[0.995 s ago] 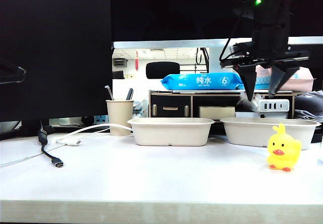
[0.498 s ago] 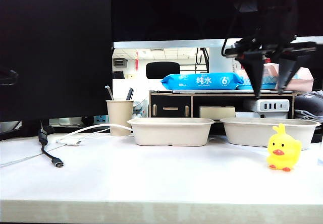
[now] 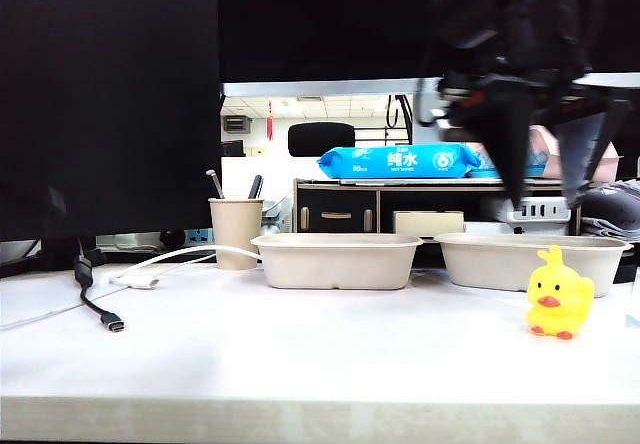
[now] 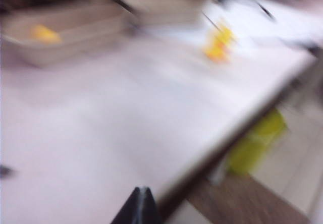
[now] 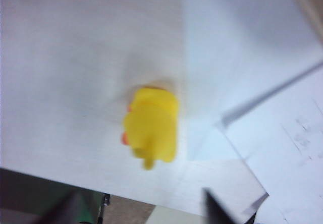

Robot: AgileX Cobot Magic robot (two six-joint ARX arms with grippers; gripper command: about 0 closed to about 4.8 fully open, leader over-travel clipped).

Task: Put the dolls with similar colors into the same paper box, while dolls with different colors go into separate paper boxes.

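One yellow duck [image 3: 559, 305] remains loose on the white table [image 3: 300, 354], standing just in front of the right-hand paper box [image 3: 533, 260], and the change over the last second concerns the right gripper [image 3: 549, 199]: a second ago it hung above that box, set back from the duck, and it has since swung forward and larger in the exterior view, its two dark fingers spreading wider as it came. They now stand apart with nothing between them, directly above the duck. The right wrist view agrees, showing the duck [image 5: 150, 126] on bare table seen from overhead, framed between the blurred fingertips at the picture's edge. This reads as the approach for a pick, with the descent and the closing not yet begun. The left wrist view, badly smeared, shows a yellow shape [image 4: 44, 33] lying in one paper box [image 4: 63, 32], probably the other duck, so that box would be the fitting destination; the second box, the right-hand paper box [image 3: 337, 258] in the exterior view, hides its contents behind its wall. The left gripper [image 4: 139, 208] appears only as a dark tip, and it is clenched. Legible writing is limited to the blue wet-wipes pack [image 3: 398, 160] on the shelf behind, printed with "纯水" and a "6"; its smaller print is unreadable.
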